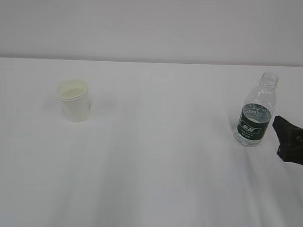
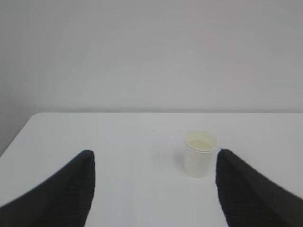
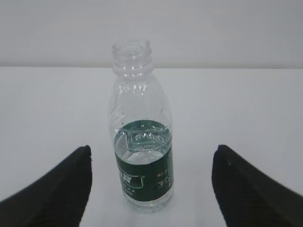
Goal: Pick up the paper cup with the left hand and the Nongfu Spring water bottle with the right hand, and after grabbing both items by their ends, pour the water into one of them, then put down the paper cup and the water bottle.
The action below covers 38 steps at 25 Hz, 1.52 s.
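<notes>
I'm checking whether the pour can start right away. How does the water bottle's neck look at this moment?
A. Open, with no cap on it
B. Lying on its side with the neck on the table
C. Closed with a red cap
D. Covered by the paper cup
A: the water bottle stands upright on the table and its threaded neck is bare and open, with water sitting low inside.
</notes>
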Available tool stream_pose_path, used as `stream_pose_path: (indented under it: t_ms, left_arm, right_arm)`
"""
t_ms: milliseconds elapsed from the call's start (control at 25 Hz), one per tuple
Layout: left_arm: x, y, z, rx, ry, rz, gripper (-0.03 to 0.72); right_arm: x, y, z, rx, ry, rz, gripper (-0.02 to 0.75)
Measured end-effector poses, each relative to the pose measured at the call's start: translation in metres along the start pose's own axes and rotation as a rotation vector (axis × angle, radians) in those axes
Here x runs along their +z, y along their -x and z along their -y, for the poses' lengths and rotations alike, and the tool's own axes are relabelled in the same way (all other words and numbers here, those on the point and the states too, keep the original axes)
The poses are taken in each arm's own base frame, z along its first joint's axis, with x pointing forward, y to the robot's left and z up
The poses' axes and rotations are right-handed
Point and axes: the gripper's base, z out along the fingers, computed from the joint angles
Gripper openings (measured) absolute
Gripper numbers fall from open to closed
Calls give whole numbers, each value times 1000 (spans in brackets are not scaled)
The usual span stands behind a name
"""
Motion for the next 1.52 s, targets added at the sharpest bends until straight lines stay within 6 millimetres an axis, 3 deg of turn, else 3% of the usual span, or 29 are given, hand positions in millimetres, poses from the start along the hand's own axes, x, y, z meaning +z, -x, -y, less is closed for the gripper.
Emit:
stream_pose_path:
  t_ms: [600, 1200, 1520]
  left_arm:
    - [-19, 17, 2, -57, -12, -84, 576]
    - [-36, 27, 5, 26, -43, -151, 548]
    - [-38, 24, 13, -34, -118, -189, 547]
  right_arm:
    - [-57, 64, 2, -49, 8, 26, 592]
    - [-126, 102, 2, -129, 35, -27, 589]
    - [-159, 112, 3, -158, 34, -35, 589]
